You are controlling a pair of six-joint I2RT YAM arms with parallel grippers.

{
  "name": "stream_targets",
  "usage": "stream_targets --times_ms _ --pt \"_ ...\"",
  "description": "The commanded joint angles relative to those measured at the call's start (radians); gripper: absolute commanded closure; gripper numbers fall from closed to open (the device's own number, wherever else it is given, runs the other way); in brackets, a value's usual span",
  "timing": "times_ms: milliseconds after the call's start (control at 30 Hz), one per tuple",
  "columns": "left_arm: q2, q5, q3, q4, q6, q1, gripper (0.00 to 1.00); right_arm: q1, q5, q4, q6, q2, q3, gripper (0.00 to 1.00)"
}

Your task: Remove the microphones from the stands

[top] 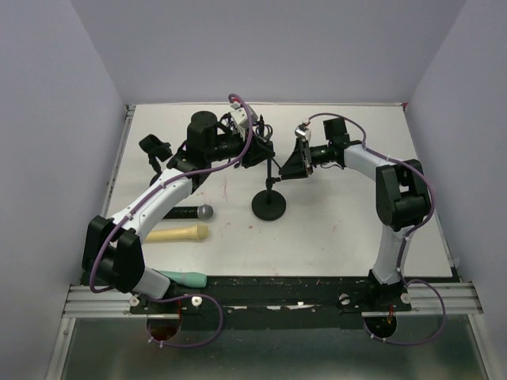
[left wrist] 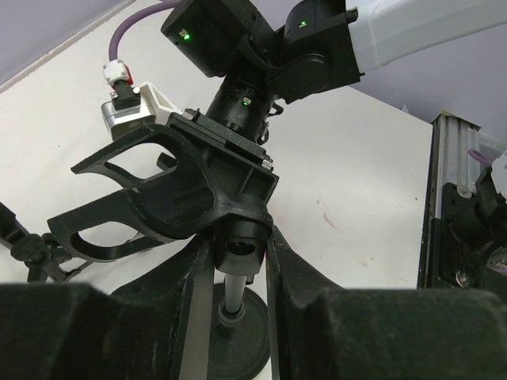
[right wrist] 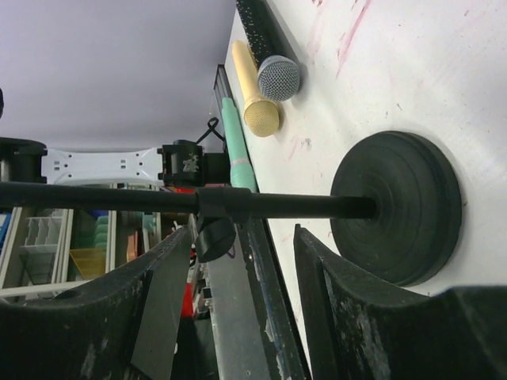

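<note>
The black stand has a round base (top: 269, 206) and a thin pole (top: 271, 180). My left gripper (top: 265, 154) is shut on the black round piece at the top of the stand (left wrist: 240, 241), with the pole (left wrist: 231, 294) and base below it. My right gripper (top: 291, 165) hangs open just right of the pole; in its own view the pole (right wrist: 285, 206) crosses beyond its open jaws (right wrist: 242, 233), apart from them. A black microphone with a silver mesh head (top: 194, 211) lies on the table left of the base, also seen in the right wrist view (right wrist: 279, 77).
A yellow microphone (top: 179, 233) and a teal one (top: 184, 279) lie near the front left edge. A second small black stand (top: 155, 149) is at the back left. The table has a raised rim (top: 119, 170), and the metal rail (top: 269, 299) runs along the front.
</note>
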Motion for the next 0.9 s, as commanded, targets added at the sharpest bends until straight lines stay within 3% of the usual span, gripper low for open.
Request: stream_targets --times_ms 0,167,367,567,867 --pt "-0.028 -0.016 0.039 0.014 0.002 0.005 1.00 0.032 -0.030 -0.029 -0.033 0.026 0.055 0.39" --pt "-0.021 -0.016 0.050 0.019 -0.004 0.007 1.00 0.035 -0.053 -0.017 -0.028 0.032 0.058 0.50" --pt "-0.016 -0.021 0.053 0.023 -0.009 0.015 1.00 0.035 -0.074 -0.003 -0.027 0.032 0.058 0.56" --pt "-0.014 -0.027 0.053 0.022 -0.009 0.022 1.00 0.037 -0.087 0.025 -0.031 0.018 0.055 0.74" --pt "-0.007 -0.038 0.056 0.028 -0.026 0.025 1.00 0.063 0.034 -0.063 -0.244 -0.037 0.109 0.86"
